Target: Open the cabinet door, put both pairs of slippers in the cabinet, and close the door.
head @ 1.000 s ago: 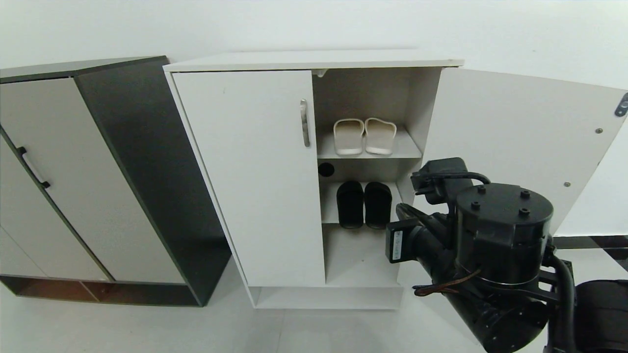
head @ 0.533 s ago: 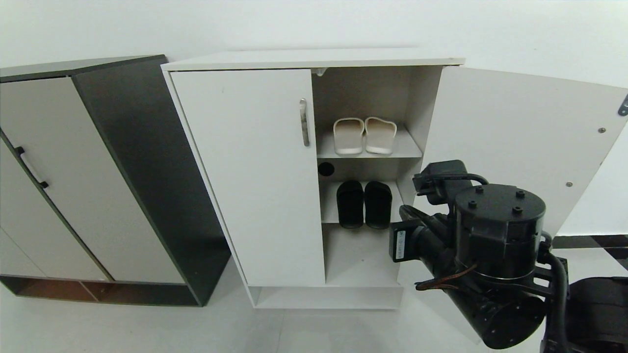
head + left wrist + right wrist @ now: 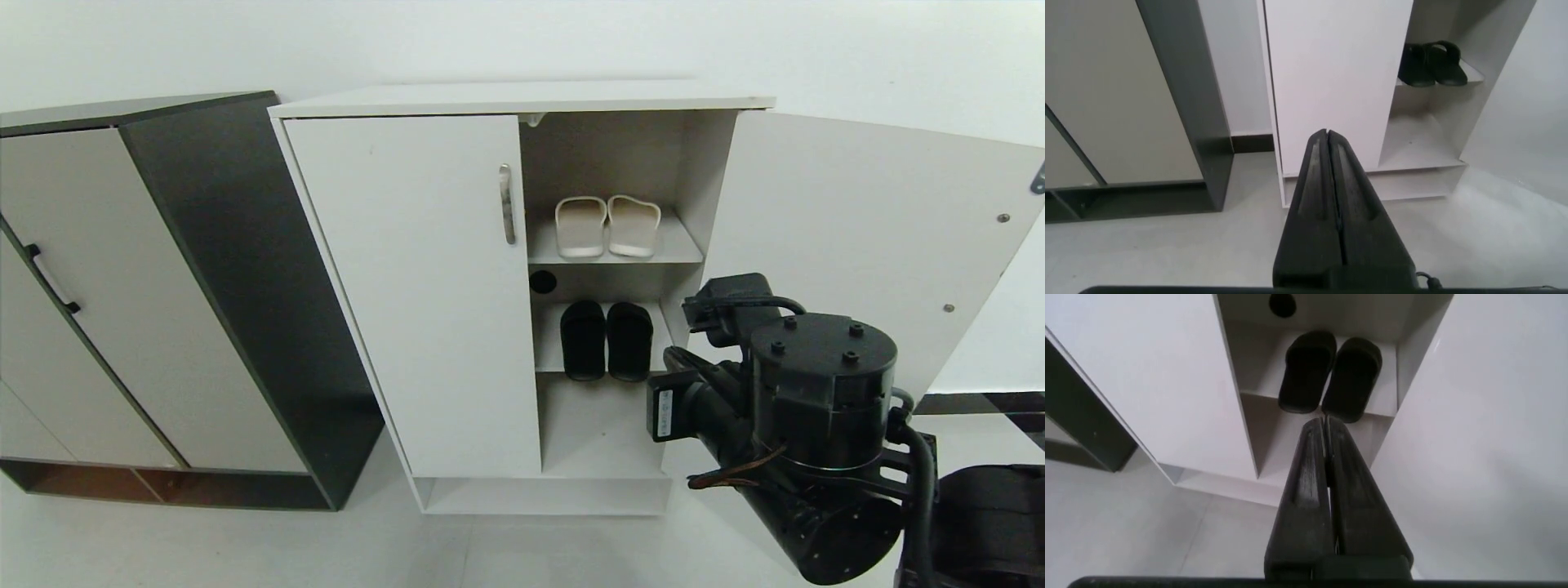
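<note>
Your right gripper [image 3: 1327, 429] had its fingers pressed together, gripping nothing, low in front of the black slippers [image 3: 606, 340] on the middle shelf of the cabinet [image 3: 522, 96]. Left gripper [image 3: 1327, 139] was the same: clamped, empty. White slippers [image 3: 607, 226] sat on the upper shelf. Right door [image 3: 857, 237] stood swung wide, left door [image 3: 408, 286] closed.

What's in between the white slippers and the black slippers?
Head view: between the white slippers and black slippers lies the upper shelf board, with a round hole in the back wall.
</note>
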